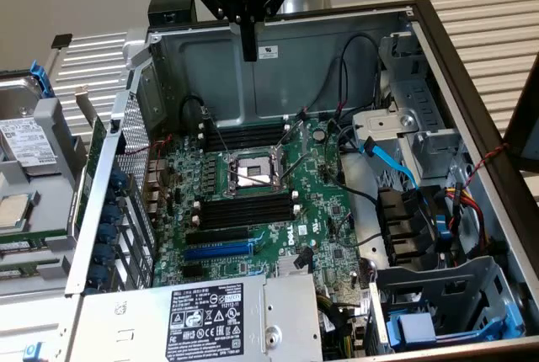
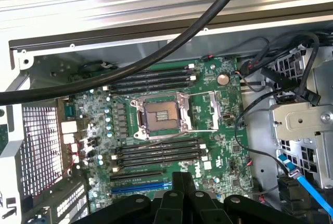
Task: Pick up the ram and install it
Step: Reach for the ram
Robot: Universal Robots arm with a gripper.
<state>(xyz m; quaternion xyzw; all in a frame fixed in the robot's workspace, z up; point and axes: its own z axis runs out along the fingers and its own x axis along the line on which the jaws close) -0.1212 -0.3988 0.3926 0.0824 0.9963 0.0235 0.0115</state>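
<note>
My gripper (image 1: 249, 52) hangs above the open computer case, over its far wall, with the two black fingers pressed together and nothing between them. In the wrist view the shut fingertips (image 2: 183, 178) point down at the green motherboard (image 2: 218, 109). The CPU socket (image 1: 250, 173) sits mid-board, with black memory slots (image 1: 244, 210) with white end clips on its near side and more slots (image 1: 244, 136) on its far side. A blue slot (image 1: 217, 251) lies nearer still. The ram is in the grey tray outside the case, at the exterior view's left.
The case's metal walls (image 1: 278, 50) ring the board. Cables and a blue ribbon (image 1: 392, 160) crowd the drive cage at the exterior view's right. A power supply (image 1: 210, 311) sits at the front. Loose drives and parts (image 1: 25, 151) lie outside at the left. A thick black hose (image 2: 171, 47) crosses the wrist view.
</note>
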